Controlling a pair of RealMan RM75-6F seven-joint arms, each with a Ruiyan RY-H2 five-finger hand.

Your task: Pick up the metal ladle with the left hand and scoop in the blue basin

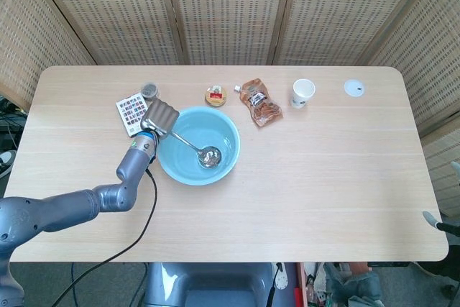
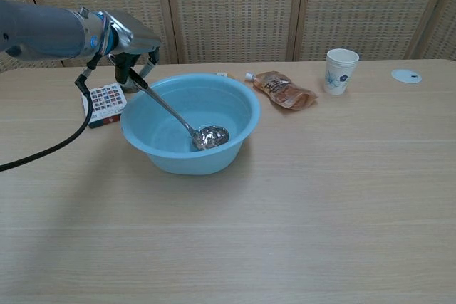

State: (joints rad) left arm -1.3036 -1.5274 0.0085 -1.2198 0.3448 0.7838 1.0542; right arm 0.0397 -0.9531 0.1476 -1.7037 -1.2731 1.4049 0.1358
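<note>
The metal ladle [image 2: 167,109] is held by its handle in the left hand [image 2: 132,46]. Its shiny bowl is down inside the blue basin [image 2: 246,115], low and to the right of the hand. A small patterned box [image 2: 104,102] is seen just under the hand, beside the basin.

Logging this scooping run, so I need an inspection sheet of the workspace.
Surface: wooden table, dry.
Job's things: ladle bowl down inside blue basin.
Clutter: patterned card box, small jar, round tin, pouch, paper cup, white disc.
Hands: left hand grips the ladle handle; right hand partly in view.
Cables: black cable along left arm.
Surroundings: wicker screens.
</note>
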